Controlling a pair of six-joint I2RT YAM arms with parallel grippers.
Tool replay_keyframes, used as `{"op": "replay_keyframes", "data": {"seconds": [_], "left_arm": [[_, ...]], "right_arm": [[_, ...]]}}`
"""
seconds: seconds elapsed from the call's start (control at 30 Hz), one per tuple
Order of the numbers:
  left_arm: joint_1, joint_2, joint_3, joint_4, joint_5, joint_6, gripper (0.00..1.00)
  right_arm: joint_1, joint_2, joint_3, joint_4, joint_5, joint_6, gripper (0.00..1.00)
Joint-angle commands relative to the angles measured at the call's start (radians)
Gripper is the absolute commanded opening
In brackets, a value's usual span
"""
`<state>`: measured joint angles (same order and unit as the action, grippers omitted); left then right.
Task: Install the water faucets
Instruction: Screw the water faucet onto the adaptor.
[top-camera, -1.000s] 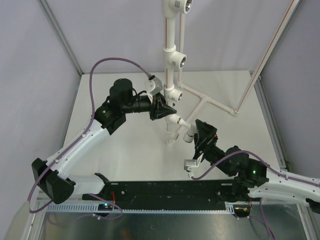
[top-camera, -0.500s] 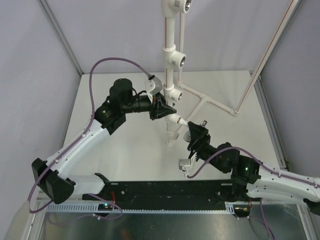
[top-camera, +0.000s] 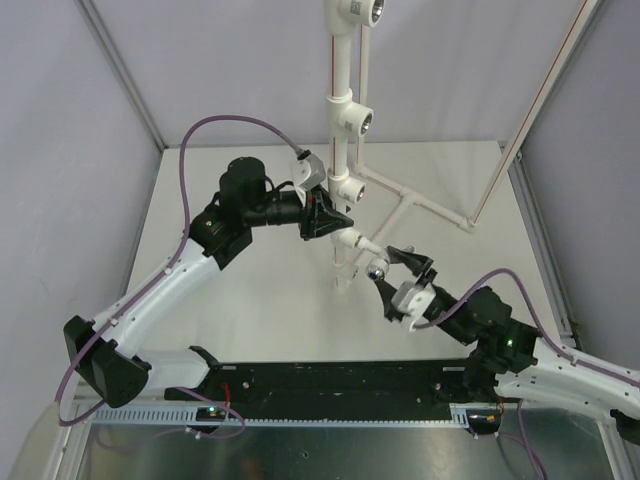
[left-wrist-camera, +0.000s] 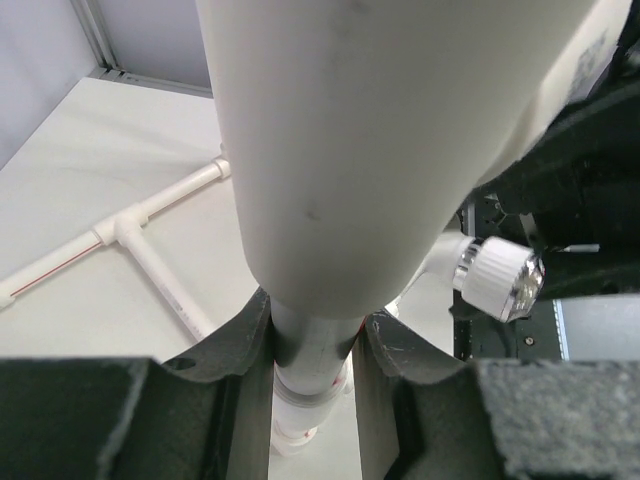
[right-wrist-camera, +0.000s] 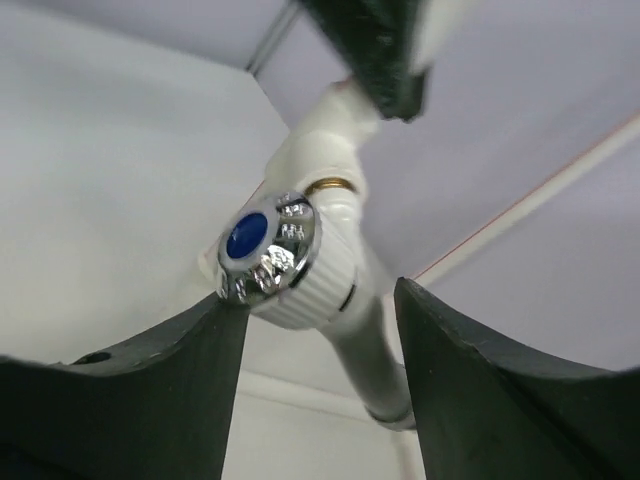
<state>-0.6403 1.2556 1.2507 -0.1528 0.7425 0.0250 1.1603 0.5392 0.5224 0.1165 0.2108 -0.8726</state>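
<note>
On pipe (top-camera: 340, 150), faucet (top-camera: 360, 246) lengthwise toward right tool (top-camera: 388, 268)

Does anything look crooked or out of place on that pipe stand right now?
Nothing spilled or broken. One small oddity: the faucet in the lowest socket shows a ring of brass thread at the joint, so it may not be screwed fully home.

The top external camera looks down from above and behind the arm bases over the table (top-camera: 250, 300). The left wrist camera looks past the left gripper (left-wrist-camera: 312, 345) down the upright pipe (left-wrist-camera: 340, 150), very close. The right wrist camera faces the faucet (right-wrist-camera: 285, 260) close up, through the right gripper (right-wrist-camera: 320, 300). All three views share the faucet.
</note>
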Motion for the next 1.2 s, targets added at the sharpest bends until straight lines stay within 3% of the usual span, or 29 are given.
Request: {"op": "replay_keyframes", "data": {"seconds": [0.0,0.17,0.43,0.6,0.8,1.03,1.1,1.17], "left_arm": [[0.015,0.029,-0.009,-0.143,-0.016,-0.094,0.15],[0.015,0.027,-0.009,-0.141,-0.017,-0.094,0.15],[0.015,0.025,-0.008,-0.142,-0.015,-0.094,0.15],[0.015,0.025,-0.008,-0.142,-0.014,-0.095,0.15],[0.015,0.024,-0.007,-0.142,-0.014,-0.096,0.16],[0.015,0.027,-0.008,-0.14,-0.011,-0.096,0.16],[0.015,0.026,-0.008,-0.141,-0.011,-0.096,0.16],[0.015,0.027,-0.007,-0.141,-0.011,-0.096,0.16]], "right_arm": [[-0.051,-0.045,0.014,0.173,0.09,0.627,0.0],[-0.097,-0.043,0.014,0.168,0.109,1.032,0.0],[-0.141,-0.013,0.015,0.148,0.085,1.429,0.0],[-0.216,0.006,0.016,0.056,0.057,1.82,0.0],[-0.294,0.043,0.025,0.006,-0.104,2.281,0.0],[-0.304,0.069,0.006,0.029,-0.237,2.761,0.0],[-0.303,0.061,-0.027,0.079,-0.257,2.871,0.07],[-0.306,0.052,-0.041,0.132,-0.257,2.865,0.27]]}}
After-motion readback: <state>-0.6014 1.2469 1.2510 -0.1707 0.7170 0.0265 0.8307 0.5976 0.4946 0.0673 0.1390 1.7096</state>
